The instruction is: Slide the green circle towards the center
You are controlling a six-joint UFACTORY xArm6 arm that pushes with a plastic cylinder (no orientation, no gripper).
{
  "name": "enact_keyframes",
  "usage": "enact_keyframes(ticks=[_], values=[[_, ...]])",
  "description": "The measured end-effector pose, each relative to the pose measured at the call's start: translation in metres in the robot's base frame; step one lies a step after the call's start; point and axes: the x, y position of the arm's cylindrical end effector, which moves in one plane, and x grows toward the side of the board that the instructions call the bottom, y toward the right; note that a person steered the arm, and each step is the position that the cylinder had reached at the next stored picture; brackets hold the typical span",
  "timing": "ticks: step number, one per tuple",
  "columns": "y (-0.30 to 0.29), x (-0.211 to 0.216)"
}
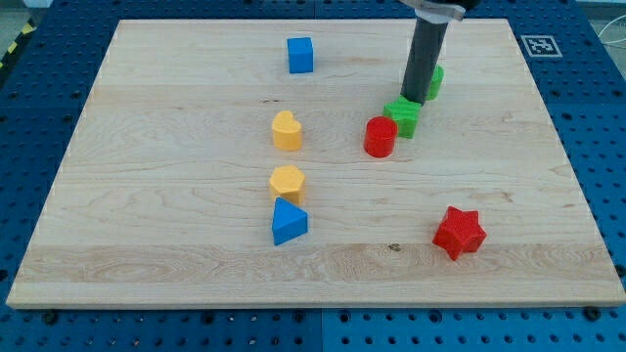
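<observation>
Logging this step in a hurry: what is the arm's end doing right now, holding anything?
My tip: no pincer, holding nothing; it stands between the green circle and the green star, near both.

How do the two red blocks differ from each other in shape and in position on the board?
The red star has pointed arms, while the red cylinder is round with a flat top. The red star lies alone near the view's bottom right; the red cylinder sits higher up, right beside the green star. My tip is close above the cylinder's side of the board, far from the red star. Both are the same red.
</observation>
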Motion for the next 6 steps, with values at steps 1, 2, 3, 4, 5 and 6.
enact_keyframes(ticks=[1, 2, 3, 4, 5, 6], values=[[0.048, -0.002], [0.089, -0.013], [0.088, -0.036], [0.053, -0.044], [0.015, -0.037], [-0.023, -0.028]])
